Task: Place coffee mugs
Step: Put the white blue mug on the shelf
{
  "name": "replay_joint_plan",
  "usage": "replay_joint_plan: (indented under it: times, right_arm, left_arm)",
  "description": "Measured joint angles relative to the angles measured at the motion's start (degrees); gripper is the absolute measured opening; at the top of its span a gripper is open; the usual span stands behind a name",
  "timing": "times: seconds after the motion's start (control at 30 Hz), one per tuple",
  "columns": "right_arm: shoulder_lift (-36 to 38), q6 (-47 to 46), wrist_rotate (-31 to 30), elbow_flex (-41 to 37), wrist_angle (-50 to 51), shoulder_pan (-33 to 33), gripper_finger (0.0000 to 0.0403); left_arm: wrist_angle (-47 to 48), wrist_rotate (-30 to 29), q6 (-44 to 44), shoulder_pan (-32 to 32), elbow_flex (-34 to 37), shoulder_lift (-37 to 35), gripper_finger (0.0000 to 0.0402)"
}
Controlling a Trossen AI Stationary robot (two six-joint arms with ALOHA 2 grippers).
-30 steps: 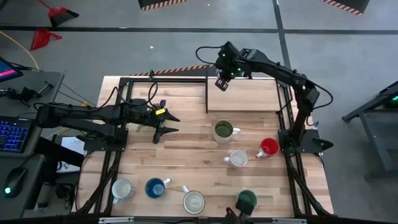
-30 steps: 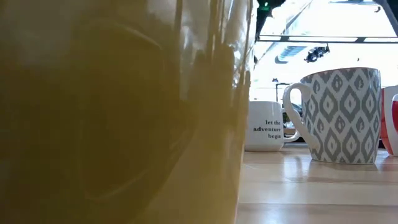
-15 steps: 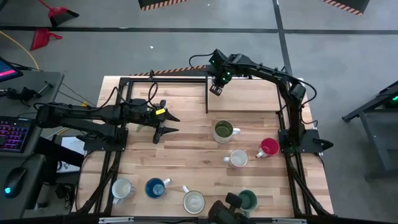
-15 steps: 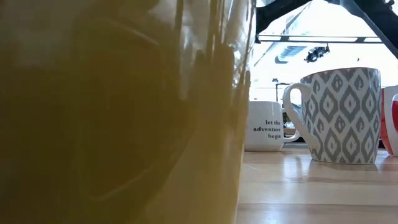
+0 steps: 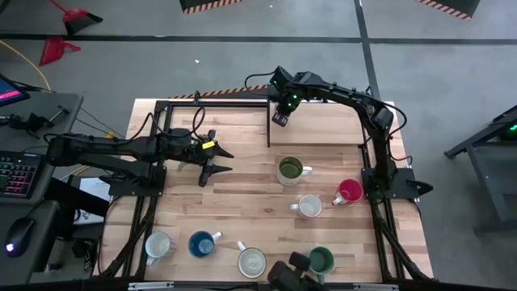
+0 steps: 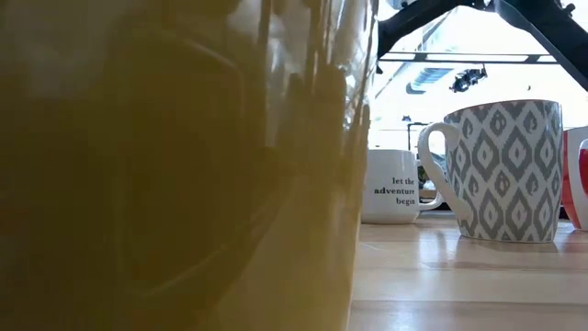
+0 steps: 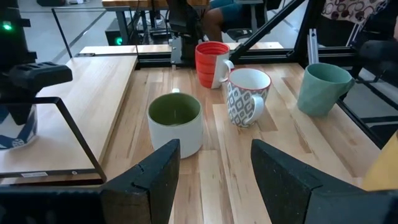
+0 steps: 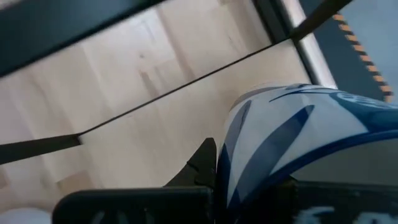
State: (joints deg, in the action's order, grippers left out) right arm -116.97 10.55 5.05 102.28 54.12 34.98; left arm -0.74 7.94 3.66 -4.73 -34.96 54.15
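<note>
The right gripper [image 5: 279, 118] is clamped on a white mug with blue markings [image 8: 292, 137] and holds it above the far-left corner of the raised pale platform [image 5: 323, 129] at the back of the table. The left gripper [image 5: 223, 160], fingers apart and empty, waits over the left-centre of the table [image 5: 242, 210]. Risk: the mug hangs close to the platform's thin dark edge frame, so a release here may set it on the rim, and it would then probably tip or fall to the lower surface. A grip on the mug wall only could also let it rotate. The remaining mugs stand on the slatted wooden table: the olive green mug [image 5: 290, 170], patterned mug [image 5: 309, 206] and red mug [image 5: 349, 191] near the centre-right, four more along the near edge. Beyond the table, grey floor, a desk with keyboards at the left, and a seated person's legs in the left wrist view.
</note>
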Motion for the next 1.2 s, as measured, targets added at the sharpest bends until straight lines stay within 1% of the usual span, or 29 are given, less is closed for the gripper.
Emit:
replay_joint_plan:
  times: [0.87,1.07,1.2]
  right_arm:
    - [0.0,-1.7,-0.1,0.0,5.1,-0.6,0.0001]
    - [0.1,-2.8,-0.1,0.0,5.7,-0.6,0.0019]
    - [0.1,-2.8,-0.1,0.0,6.3,-0.6,0.0022]
  left_arm:
    - [0.0,0.0,0.0,0.0,0.0,0.0,0.0186]
    - [0.1,0.0,0.0,0.0,0.0,0.0,0.0186]
    - [0.1,0.0,0.0,0.0,0.0,0.0,0.0186]
